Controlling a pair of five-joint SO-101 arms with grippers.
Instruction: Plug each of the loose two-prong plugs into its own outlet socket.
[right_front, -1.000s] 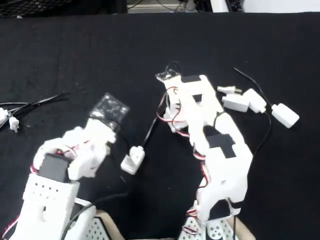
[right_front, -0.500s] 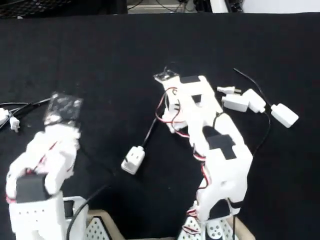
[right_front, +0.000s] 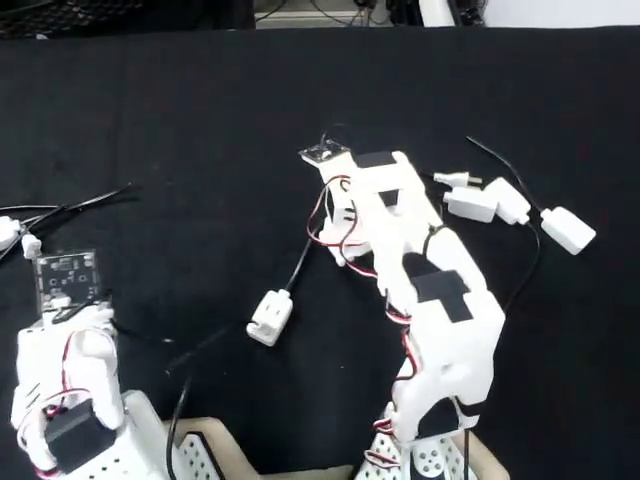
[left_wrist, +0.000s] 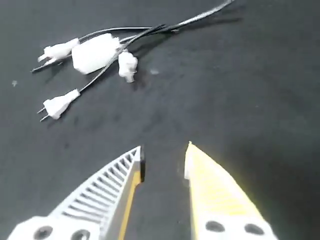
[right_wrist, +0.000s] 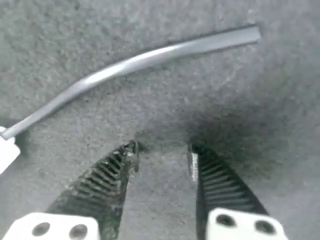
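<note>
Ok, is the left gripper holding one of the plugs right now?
No, the left gripper is open with only black cloth between its jaws, and the nearest two-prong plug lies apart from it.

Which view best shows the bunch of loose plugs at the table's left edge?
The left wrist view: the plug bunch lies whole, prongs distinct. The high view shows it as tiny white bits at its edge. The right wrist view faces a cable.

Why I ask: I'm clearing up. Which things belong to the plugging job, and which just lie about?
Job: two-prong plug; white corded block beside it; lone socket mid-table; white corded pieces at the table's right.
Lying about: cables beyond the black cloth.
</note>
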